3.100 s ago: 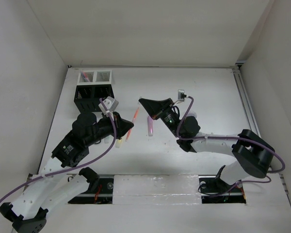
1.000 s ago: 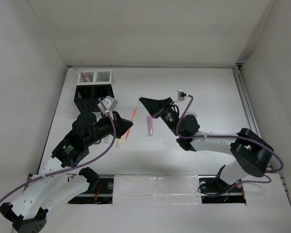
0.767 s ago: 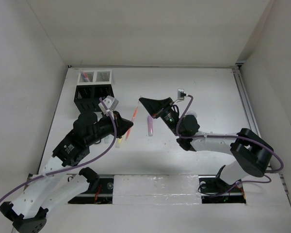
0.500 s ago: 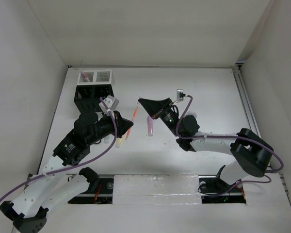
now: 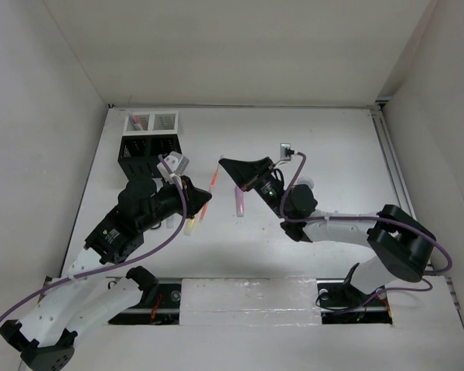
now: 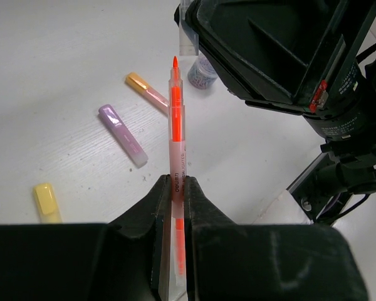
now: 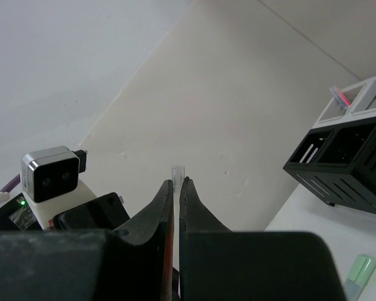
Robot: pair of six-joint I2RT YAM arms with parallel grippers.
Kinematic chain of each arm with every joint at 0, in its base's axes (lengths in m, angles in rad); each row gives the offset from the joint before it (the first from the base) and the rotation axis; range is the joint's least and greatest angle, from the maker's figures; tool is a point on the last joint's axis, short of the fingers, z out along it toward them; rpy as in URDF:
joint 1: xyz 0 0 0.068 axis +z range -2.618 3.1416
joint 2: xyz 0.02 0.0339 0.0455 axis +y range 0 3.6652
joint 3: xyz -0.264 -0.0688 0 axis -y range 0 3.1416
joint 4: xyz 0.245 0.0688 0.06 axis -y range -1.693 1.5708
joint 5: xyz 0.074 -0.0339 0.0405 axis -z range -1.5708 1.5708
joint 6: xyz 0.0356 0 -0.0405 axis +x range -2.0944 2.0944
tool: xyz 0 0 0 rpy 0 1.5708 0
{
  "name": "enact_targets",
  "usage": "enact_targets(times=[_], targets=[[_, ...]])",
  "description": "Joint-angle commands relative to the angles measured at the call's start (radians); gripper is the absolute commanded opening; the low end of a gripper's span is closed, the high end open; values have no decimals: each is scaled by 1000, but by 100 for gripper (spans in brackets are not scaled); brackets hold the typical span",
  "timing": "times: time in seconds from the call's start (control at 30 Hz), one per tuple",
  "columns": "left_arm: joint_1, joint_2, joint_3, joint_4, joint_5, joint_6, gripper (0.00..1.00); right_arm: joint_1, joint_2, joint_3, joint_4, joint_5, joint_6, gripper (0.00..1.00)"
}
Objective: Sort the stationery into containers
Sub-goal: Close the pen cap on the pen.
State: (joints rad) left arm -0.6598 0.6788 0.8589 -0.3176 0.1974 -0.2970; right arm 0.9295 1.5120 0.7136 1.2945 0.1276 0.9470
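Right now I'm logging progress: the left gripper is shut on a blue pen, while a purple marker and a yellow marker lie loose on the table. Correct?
One detail is wrong: the pen in the left gripper is orange, not blue, as the left wrist view shows. The rest holds: the gripper is shut on it, and the purple marker and yellow marker lie loose on the table.

Robot lab test cell: bare white enclosure walls (image 5: pixel 216 46), white tabletop (image 5: pixel 332 147), left arm (image 5: pixel 100 239) and right arm (image 5: pixel 348 228) bolted at near edge.

Left pincer (image 5: pixel 206 202) grips an orange pen (image 5: pixel 214 184) near the right pincer (image 5: pixel 223 164).
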Motion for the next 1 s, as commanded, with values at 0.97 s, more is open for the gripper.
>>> enact_targets(times=[0.97], targets=[[-1,-22,9,40,0,-4,0,-3,31,50,512,-5,-28,0]])
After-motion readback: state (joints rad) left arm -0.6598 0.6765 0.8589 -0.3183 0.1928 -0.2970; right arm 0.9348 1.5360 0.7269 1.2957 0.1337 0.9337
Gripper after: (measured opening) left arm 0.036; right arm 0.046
